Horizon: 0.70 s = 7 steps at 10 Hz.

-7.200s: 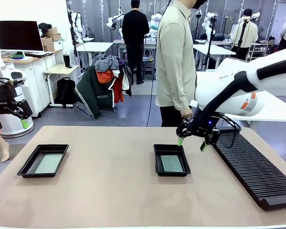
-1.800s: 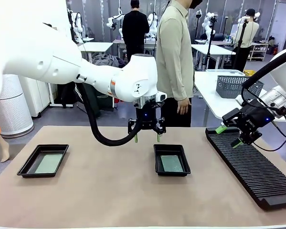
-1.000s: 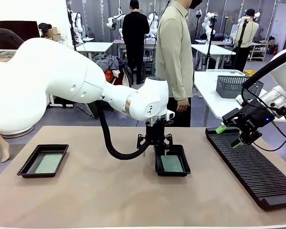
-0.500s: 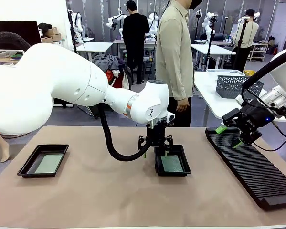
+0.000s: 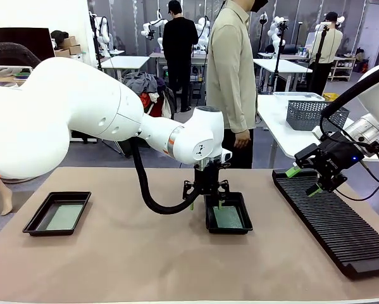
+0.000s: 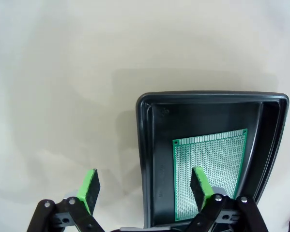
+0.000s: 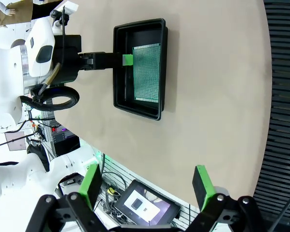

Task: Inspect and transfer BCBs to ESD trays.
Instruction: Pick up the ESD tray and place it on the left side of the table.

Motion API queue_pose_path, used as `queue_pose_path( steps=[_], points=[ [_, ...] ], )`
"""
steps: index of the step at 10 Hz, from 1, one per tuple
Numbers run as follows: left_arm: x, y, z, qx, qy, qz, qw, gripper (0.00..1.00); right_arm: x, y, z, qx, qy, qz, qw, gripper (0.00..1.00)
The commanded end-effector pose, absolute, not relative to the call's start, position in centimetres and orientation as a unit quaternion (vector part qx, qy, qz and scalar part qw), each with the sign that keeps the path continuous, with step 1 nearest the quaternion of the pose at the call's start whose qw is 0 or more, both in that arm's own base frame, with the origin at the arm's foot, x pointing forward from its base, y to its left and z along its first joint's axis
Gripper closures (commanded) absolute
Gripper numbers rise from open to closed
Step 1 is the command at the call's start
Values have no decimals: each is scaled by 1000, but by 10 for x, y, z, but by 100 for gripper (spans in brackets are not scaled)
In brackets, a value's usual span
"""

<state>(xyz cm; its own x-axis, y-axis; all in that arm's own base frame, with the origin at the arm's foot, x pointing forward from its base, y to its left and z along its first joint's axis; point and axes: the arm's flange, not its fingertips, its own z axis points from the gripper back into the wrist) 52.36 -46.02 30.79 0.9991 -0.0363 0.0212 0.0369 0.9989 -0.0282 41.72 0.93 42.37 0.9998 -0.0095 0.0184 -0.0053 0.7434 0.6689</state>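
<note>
Two black ESD trays lie on the table. The middle tray [image 5: 228, 227] holds a green BCB [image 5: 227, 217]. The left tray [image 5: 34, 223] holds a pale green-grey BCB [image 5: 64, 216]. My left gripper [image 5: 205, 201] reaches across and hangs low over the middle tray's left wall, open. In the left wrist view one finger [image 6: 89, 186] is outside the wall [image 6: 145, 159] and the other finger [image 6: 199, 186] is over the board [image 6: 217, 159]. My right gripper [image 5: 304, 180] hovers open and empty above the rack's far end. The right wrist view shows this tray [image 7: 119, 72] and its board [image 7: 147, 72] from above.
A long black slotted rack [image 5: 341, 228] runs along the table's right side. A grey mesh basket [image 5: 316, 114] stands on a white table behind it. A person [image 5: 230, 76] stands at the far edge, just behind the middle tray. Bare beige tabletop lies between the trays.
The left arm swung in from the far left and its gripper came down low at the middle tray's left wall. The right arm moved from the middle tray to above the rack, and both boards have not moved.
</note>
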Motion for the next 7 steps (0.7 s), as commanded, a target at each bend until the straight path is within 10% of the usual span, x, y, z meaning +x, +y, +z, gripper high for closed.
queue_pose_path(
  steps=[1, 7],
  points=[
    [524, -461, 308, -19, -10, -21, 1000, 8, 416, 9, 426, 353, -5, -11, 936, 0],
    [520, -460, 309, -6, -13, -11, 1000, 41, 416, 9, 426, 353, -5, -11, 936, 0]
  ],
)
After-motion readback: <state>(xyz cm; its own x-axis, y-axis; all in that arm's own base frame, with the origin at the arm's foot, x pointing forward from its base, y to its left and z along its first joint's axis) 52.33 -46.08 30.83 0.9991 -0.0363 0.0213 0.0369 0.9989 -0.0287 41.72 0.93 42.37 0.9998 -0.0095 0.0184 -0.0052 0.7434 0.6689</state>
